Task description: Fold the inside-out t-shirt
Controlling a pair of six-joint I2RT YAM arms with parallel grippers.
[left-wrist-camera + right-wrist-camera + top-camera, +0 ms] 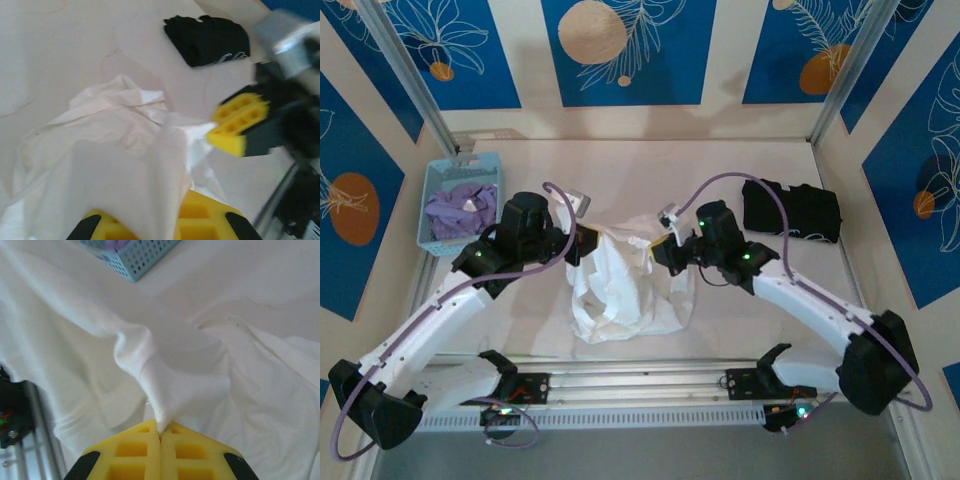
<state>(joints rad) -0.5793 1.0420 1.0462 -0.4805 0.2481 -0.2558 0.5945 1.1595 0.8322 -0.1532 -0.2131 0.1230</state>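
The t-shirt [620, 285] lies crumpled in the middle of the bench [720, 170], between my two arms, its upper edge drawn up into two peaks and the rest sagging toward the near edge in loose folds. It is thin, white and very limp. Where I pinch it the cloth comes up as a soft cone and the remainder hangs down, so I judge it light, not at all fragile, and wholly without stiffness; it will take no shape except what the bench gives it. My right pincer [160, 440] is closed tight on a small tuck of the fabric, the yellow pads meeting with the cloth coming out from between them. My left pincer [165, 220] is closed too, with a fold draped up over its pads; the cloth hides the line where they meet, but I take it to be gripping that fold. Neither hold looks to be on a seam or a corner, only on bunched cloth, so I think a better place to grip is a shoulder seam or the hem, where the doubled edge will slip less and the shirt can be spread flat. The blue basket [460, 200] with the purple garment [460, 212] stands well apart at the far left, and the black garment [790, 210] lies well apart at the far right.
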